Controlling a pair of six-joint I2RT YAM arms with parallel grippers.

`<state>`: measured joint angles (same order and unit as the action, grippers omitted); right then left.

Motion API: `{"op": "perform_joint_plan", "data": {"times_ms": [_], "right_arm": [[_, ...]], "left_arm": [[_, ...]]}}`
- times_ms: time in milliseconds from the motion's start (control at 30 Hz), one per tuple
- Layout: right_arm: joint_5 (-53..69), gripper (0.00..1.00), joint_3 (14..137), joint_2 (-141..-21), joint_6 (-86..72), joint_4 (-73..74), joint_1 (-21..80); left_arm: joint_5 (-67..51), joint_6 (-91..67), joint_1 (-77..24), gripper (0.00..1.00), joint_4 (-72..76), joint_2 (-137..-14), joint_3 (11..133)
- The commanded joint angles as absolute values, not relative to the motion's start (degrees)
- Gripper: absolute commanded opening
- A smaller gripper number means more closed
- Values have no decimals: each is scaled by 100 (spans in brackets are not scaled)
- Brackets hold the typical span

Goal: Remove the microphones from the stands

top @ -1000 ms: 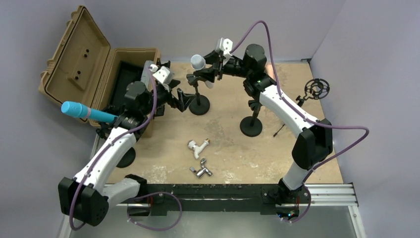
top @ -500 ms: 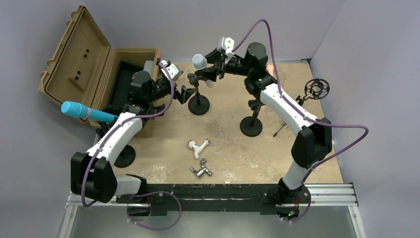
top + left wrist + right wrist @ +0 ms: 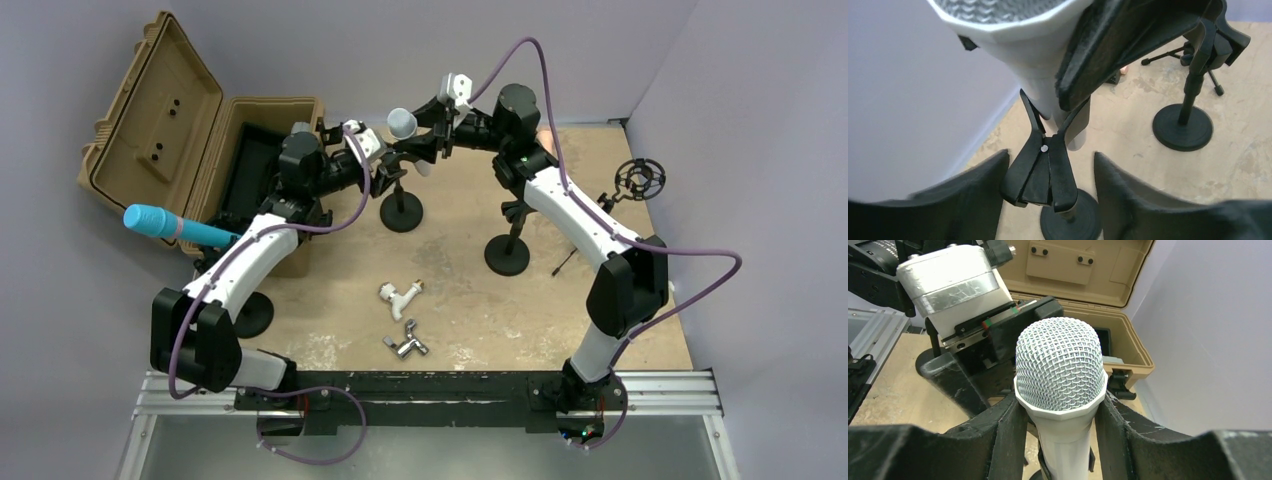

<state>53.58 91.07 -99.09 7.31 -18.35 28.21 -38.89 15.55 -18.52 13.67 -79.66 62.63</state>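
A white microphone (image 3: pixel 402 122) with a silver mesh head (image 3: pixel 1060 370) sits in the black clip (image 3: pixel 1040 170) of a round-based stand (image 3: pixel 401 212). My right gripper (image 3: pixel 1060 405) is shut on the microphone's white body just under the head, one finger on each side. My left gripper (image 3: pixel 1052 160) has come in low, with its fingers on either side of the clip's two pinch handles. The left finger lies against the clip and a gap shows at the right finger (image 3: pixel 1118 185). In the top view the left gripper (image 3: pixel 385 168) faces the right gripper (image 3: pixel 425 148) across the stand.
An open tan case (image 3: pixel 200 150) stands at the back left. A blue microphone (image 3: pixel 165 225) rests on another stand at the left. A bare stand (image 3: pixel 507 255) is at centre right, a shock mount (image 3: pixel 638 178) at far right. Small fittings (image 3: pixel 400 297) lie mid-table.
My left arm has swung right from beside the case to the stand, and its jaws have narrowed around the clip handles. The right arm and the microphone have stayed put.
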Motion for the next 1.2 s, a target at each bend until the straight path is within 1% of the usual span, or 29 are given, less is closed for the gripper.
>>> {"op": "perform_joint_plan", "data": {"times_ms": [0,33,67,200,333,400,667,767,867,900,1000,1033,1167], "right_arm": [[5524,0,9224,-9993,532,-1397,2830],[5510,0,9220,-9993,530,-1395,2830],[5466,0,9209,-9987,527,-1402,2830],[5012,0,9124,-9897,303,-1602,2827],[4315,0,9182,-9782,-108,-1883,2828],[3679,0,9253,-9669,-378,-1976,2830],[358,0,9778,-9007,-776,-1735,2822],[-420,0,9756,-8795,-749,-1676,2815],[-876,0,9908,-8938,-704,-1320,2727],[-979,0,9958,-9038,-682,-1120,2681],[-1548,0,10040,-9354,-610,-761,2538],[-1748,0,10037,-9454,-559,-698,2480],[-2123,0,10050,-9958,-478,-492,2180]], "left_arm": [[-3891,1687,-1898,41,1420,-7979,6570],[-3767,1675,-1918,16,1411,-7958,6574],[-3646,1646,-1935,0,1402,-7925,6574],[-3418,1307,-2022,0,1035,-7774,6692],[-2763,1177,-2266,0,734,-7538,6579],[-2650,981,-2294,0,515,-7476,6560],[-2195,578,-2312,0,29,-7104,6243],[-1808,430,-2312,0,-575,-7155,6433],[-1542,381,-2312,0,-825,-7209,6502],[-1512,360,-2312,8,-828,-7196,6477],[-1339,173,-2320,44,-765,-7146,6386],[-1205,92,-2320,52,-726,-7104,6359],[-1051,52,-2380,74,-657,-6854,6271]]}}
